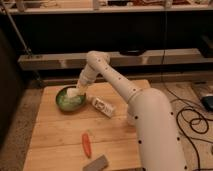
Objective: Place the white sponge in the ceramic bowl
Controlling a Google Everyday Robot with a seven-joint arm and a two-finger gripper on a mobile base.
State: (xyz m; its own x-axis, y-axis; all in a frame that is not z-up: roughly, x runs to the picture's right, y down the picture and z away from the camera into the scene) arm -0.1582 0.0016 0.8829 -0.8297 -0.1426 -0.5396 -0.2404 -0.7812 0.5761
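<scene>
The ceramic bowl (64,101) is green and stands at the back left of the wooden table (55,142). The white sponge (73,94) shows as a pale patch inside the bowl, toward its back. My gripper (80,88) is at the end of the white arm, right above the bowl's right rim and just right of the sponge. I cannot tell whether it touches the sponge.
A white labelled bottle (103,106) lies on its side just right of the bowl. An orange carrot-like piece (86,144) lies in the front middle, and a grey block (96,163) sits at the front edge. Shelving runs behind the table; cables lie on the floor at the right.
</scene>
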